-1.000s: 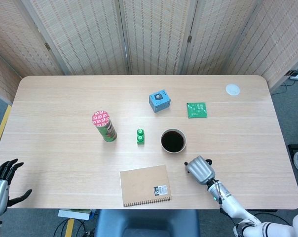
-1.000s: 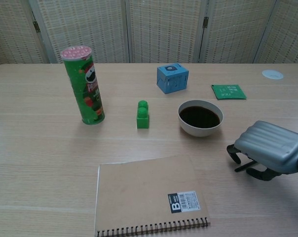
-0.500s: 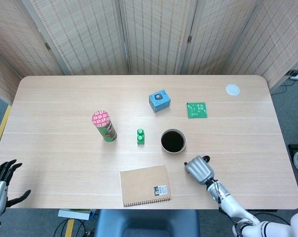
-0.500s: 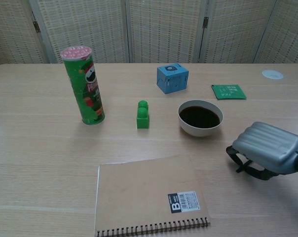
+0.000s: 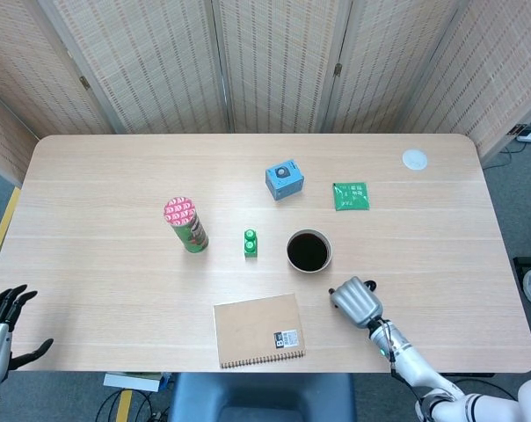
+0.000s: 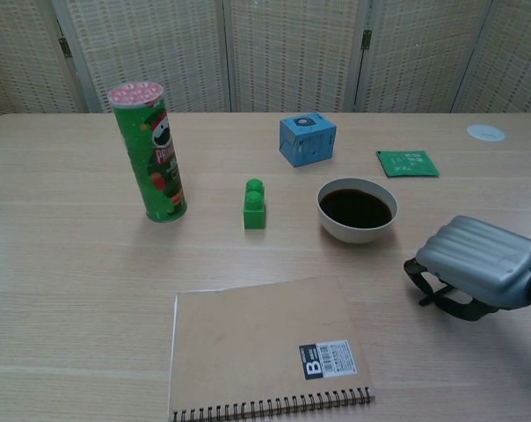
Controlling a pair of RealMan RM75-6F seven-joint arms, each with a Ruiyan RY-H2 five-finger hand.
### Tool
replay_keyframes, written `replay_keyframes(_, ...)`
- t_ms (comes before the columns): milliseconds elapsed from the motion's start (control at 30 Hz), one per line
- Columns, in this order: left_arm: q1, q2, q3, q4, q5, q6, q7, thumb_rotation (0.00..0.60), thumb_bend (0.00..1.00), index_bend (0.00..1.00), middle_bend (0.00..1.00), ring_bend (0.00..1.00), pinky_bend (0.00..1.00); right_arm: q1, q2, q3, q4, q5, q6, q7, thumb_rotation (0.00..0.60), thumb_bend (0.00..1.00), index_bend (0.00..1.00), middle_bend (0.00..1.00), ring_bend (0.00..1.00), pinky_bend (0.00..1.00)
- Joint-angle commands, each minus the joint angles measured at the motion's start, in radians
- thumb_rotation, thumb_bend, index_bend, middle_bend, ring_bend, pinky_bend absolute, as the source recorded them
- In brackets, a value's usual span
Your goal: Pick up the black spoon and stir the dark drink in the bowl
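The white bowl [image 5: 309,251] [image 6: 356,210] of dark drink stands right of the table's middle. Just near and to the right of it, my right hand [image 5: 355,301] [image 6: 479,266] lies palm down on the table, its dark fingers curled under it. A thin black piece, which I take for the black spoon [image 6: 431,299], pokes out beneath the palm, and the rest of it is hidden. My left hand [image 5: 0,330] hangs off the table's near left corner with fingers spread and nothing in it.
A brown notebook [image 5: 258,329] lies at the near edge, left of my right hand. A green brick [image 5: 250,243] and a green crisp can [image 5: 186,225] stand left of the bowl. A blue box [image 5: 284,179] and a green packet [image 5: 351,195] lie behind the bowl.
My right hand has stayed almost in place over the spoon, shifting only slightly. My left hand has barely moved at the frame's corner.
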Motion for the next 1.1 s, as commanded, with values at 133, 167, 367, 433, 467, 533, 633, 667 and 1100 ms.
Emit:
replay_keyframes(133, -0.001, 0.002, -0.002, -0.005, 0.003, 0.001, 0.004, 0.600, 0.19, 0.22, 0.15, 0.12, 0.18, -0.021, 0.029, 0.017, -0.020, -0.012, 0.058, 0.072, 0.600, 0.37, 0.60, 0.97, 1.00, 1.00)
replay_keyframes(167, -0.001, 0.003, -0.002, -0.006, 0.003, 0.002, 0.006, 0.600, 0.19, 0.22, 0.15, 0.12, 0.18, -0.024, 0.036, 0.020, -0.026, -0.015, 0.070, 0.084, 0.600, 0.38, 0.60, 0.97, 1.00, 1.00)
replay_keyframes(367, -0.005, 0.008, -0.003, -0.018, 0.009, 0.001, 0.017, 0.600, 0.19, 0.22, 0.15, 0.12, 0.18, -0.038, 0.100, 0.055, -0.111, -0.036, 0.147, 0.169, 0.600, 0.40, 0.62, 0.98, 1.00, 1.00)
replay_keyframes(433, -0.006, 0.009, -0.003, -0.022, 0.012, 0.001, 0.022, 0.600, 0.19, 0.22, 0.15, 0.12, 0.18, -0.037, 0.118, 0.077, -0.146, -0.032, 0.162, 0.219, 0.600, 0.41, 0.63, 0.98, 1.00, 1.00)
replay_keyframes(467, -0.007, 0.010, -0.003, -0.025, 0.013, 0.001, 0.024, 0.600, 0.19, 0.22, 0.15, 0.12, 0.18, -0.035, 0.123, 0.087, -0.161, -0.025, 0.162, 0.243, 0.600, 0.41, 0.64, 0.98, 1.00, 1.00)
replay_keyframes(533, -0.009, 0.012, -0.004, -0.031, 0.014, 0.001, 0.028, 0.600, 0.19, 0.22, 0.15, 0.12, 0.18, -0.027, 0.133, 0.114, -0.195, 0.000, 0.149, 0.304, 0.600, 0.41, 0.64, 0.98, 1.00, 1.00)
replay_keyframes(633, -0.009, 0.016, -0.005, -0.039, 0.017, 0.004, 0.034, 0.600, 0.19, 0.22, 0.15, 0.12, 0.18, -0.005, 0.141, 0.153, -0.227, 0.031, 0.121, 0.379, 0.600, 0.41, 0.64, 0.98, 1.00, 1.00)
replay_keyframes(667, -0.009, 0.017, -0.005, -0.041, 0.017, 0.005, 0.035, 0.600, 0.20, 0.22, 0.15, 0.12, 0.18, 0.002, 0.141, 0.163, -0.235, 0.039, 0.112, 0.398, 0.600, 0.41, 0.64, 0.98, 1.00, 1.00)
replay_keyframes(1100, -0.001, 0.037, -0.003, -0.061, 0.013, 0.012, 0.052, 0.600, 0.19, 0.22, 0.15, 0.12, 0.18, 0.142, 0.046, 0.298, -0.182, 0.208, -0.097, 0.648, 0.600, 0.41, 0.66, 0.98, 1.00, 1.00)
